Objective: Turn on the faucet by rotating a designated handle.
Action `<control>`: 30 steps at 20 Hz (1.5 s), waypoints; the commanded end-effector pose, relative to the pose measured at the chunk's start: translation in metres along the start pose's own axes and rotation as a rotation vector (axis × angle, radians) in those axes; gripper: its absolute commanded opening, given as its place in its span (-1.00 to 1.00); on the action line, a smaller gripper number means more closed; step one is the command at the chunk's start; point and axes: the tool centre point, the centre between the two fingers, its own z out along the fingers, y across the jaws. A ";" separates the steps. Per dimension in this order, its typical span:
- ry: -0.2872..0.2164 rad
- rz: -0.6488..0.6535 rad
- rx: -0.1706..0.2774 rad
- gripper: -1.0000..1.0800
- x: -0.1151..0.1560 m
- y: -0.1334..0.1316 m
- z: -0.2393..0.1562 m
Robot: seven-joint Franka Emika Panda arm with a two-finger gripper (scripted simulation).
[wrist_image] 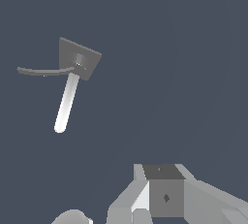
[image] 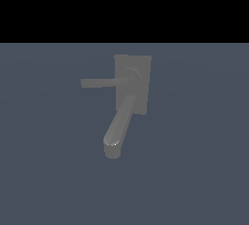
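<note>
You are seeing the grey faucet [image: 132, 85], its thin handle [image: 99, 83] sticking out toward the exterior view's left.

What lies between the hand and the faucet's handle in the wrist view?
The faucet's spout: it lies between the hand and the handle in the wrist view.

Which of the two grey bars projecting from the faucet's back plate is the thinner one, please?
The handle, the flat bar pointing toward the exterior view's left from the round hub; the spout is thick and rounded.
</note>
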 end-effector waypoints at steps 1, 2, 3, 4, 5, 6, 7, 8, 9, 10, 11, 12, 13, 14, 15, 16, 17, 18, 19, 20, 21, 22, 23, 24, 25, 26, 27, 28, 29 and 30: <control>0.044 0.003 -0.109 -1.00 0.007 0.006 -0.011; 0.060 0.003 -0.152 -1.00 0.009 0.007 -0.016; 0.077 0.002 -0.196 -1.00 0.012 0.009 -0.021; 0.093 0.000 -0.239 -1.00 0.015 0.010 -0.026; 0.109 -0.002 -0.282 -1.00 0.018 0.011 -0.031; 0.125 -0.005 -0.326 -1.00 0.021 0.011 -0.036; 0.140 -0.008 -0.369 -1.00 0.024 0.012 -0.041; 0.156 -0.013 -0.412 -1.00 0.027 0.011 -0.046; 0.171 -0.018 -0.455 -1.00 0.030 0.011 -0.051; 0.185 -0.024 -0.498 -1.00 0.033 0.010 -0.056; 0.200 -0.031 -0.541 -1.00 0.036 0.008 -0.062; 0.214 -0.038 -0.583 -1.00 0.039 0.007 -0.067; 0.227 -0.047 -0.625 -1.00 0.043 0.005 -0.072; 0.240 -0.056 -0.664 -1.00 0.046 0.002 -0.076; 0.252 -0.065 -0.701 -1.00 0.049 0.000 -0.080; 0.262 -0.074 -0.736 -1.00 0.052 -0.003 -0.084; 0.272 -0.083 -0.769 -1.00 0.055 -0.006 -0.087; 0.281 -0.093 -0.799 -1.00 0.057 -0.009 -0.091; 0.289 -0.102 -0.828 -1.00 0.060 -0.011 -0.093; 0.297 -0.111 -0.854 -1.00 0.062 -0.014 -0.096; 0.304 -0.119 -0.878 -1.00 0.065 -0.017 -0.098; 0.310 -0.127 -0.900 -1.00 0.067 -0.019 -0.100; 0.315 -0.135 -0.920 -1.00 0.069 -0.022 -0.102; 0.320 -0.143 -0.938 -1.00 0.071 -0.024 -0.103; 0.325 -0.151 -0.954 -1.00 0.072 -0.027 -0.104; 0.328 -0.157 -0.968 -1.00 0.074 -0.029 -0.105; 0.332 -0.161 -0.982 -1.00 0.075 -0.030 -0.106; 0.335 -0.163 -0.993 -1.00 0.076 -0.031 -0.107; 0.338 -0.165 -1.004 -1.00 0.077 -0.032 -0.108; 0.340 -0.168 -1.012 -1.00 0.078 -0.033 -0.108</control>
